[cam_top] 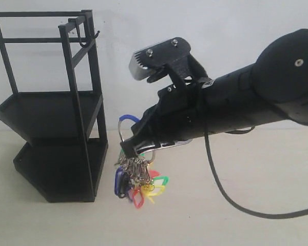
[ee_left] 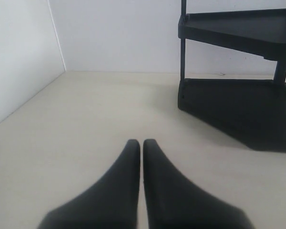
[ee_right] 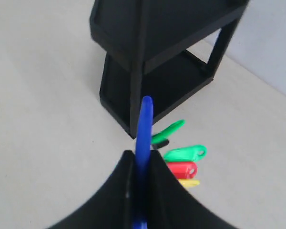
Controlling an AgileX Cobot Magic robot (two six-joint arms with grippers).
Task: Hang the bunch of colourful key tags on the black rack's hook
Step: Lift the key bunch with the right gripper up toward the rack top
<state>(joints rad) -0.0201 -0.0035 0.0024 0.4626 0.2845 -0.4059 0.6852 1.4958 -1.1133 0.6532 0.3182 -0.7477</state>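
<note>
Beside the black rack (cam_top: 51,118) we see the right arm (cam_top: 231,102) slanting down, right jaws clamping the plastic colourful key tag bunch (cam_top: 138,179) by its blue loop (ee_right: 144,129); left jaws closed, empty.

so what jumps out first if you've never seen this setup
The bulky black right arm fills the exterior view, its hand shut on the blue loop of the colourful key tag bunch, which dangles below it. Left of it stands the tall black rack, nothing on the hook at its top bar.
</note>
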